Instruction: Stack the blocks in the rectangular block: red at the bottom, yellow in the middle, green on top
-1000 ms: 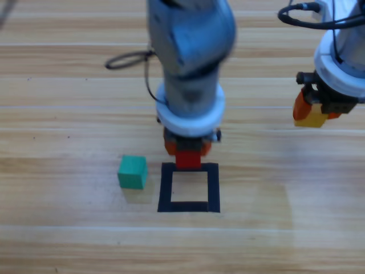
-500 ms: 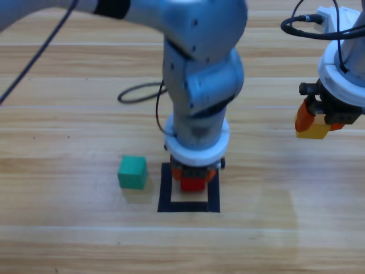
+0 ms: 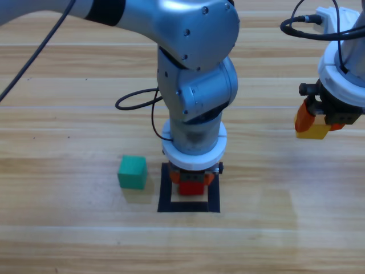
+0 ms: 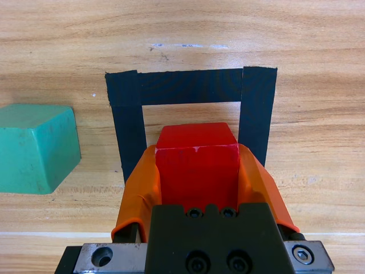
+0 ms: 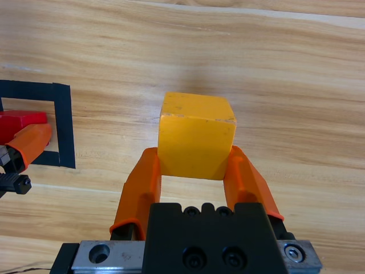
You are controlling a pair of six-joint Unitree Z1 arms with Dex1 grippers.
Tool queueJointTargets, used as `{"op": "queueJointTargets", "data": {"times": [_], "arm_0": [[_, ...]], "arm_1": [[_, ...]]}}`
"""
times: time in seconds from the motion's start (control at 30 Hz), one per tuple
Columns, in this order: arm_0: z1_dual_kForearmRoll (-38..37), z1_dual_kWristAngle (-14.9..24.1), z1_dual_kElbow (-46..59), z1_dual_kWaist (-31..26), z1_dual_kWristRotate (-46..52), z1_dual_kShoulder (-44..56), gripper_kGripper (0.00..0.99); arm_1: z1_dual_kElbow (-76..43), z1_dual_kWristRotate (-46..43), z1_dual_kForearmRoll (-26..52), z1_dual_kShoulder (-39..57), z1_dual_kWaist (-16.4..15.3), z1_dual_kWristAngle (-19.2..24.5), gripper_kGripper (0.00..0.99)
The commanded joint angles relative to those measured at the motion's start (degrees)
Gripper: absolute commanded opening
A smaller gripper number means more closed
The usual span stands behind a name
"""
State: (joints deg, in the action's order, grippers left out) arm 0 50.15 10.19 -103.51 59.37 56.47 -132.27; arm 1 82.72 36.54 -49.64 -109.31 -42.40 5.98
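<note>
Left gripper (image 4: pixel 197 171) clamps red (image 4: pixel 197 162) low centre, inside the tape square (image 4: pixel 191 85); green (image 3: pixel 132 172) sits just left. Right gripper (image 3: pixel 318 123) grips yellow (image 3: pixel 312 131) at right edge.

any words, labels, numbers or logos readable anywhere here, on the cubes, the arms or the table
None: no text, number or logo can be read in any view.
The red cube, yellow cube and green cube have plain faces.
The black tape square is unmarked.
The left gripper, the right gripper and the table show no lettering.
</note>
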Motion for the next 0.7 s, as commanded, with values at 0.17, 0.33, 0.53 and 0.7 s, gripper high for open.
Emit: {"op": "queueJointTargets", "data": {"times": [0.17,0.33,0.53,0.7], "arm_0": [[-0.49,0.0,1.38,1.1,-0.22,-0.44,0.04],[-1.19,0.18,2.26,1.54,-0.13,-0.27,0.041],[-3.04,0.53,3.84,2.33,0.22,-0.18,0.043],[-3.56,0.7,4.28,2.51,0.4,-0.18,0.044]], "arm_1": [[-1.15,-0.15,-0.55,-1.87,1.53,-0.44,0.0],[-1.15,-0.06,-0.46,-1.87,1.53,-0.26,0.0],[-1.24,-0.15,-0.37,-1.96,1.53,-0.18,0.0],[-1.24,-0.15,-0.28,-1.96,1.53,-0.09,0.0]]}}
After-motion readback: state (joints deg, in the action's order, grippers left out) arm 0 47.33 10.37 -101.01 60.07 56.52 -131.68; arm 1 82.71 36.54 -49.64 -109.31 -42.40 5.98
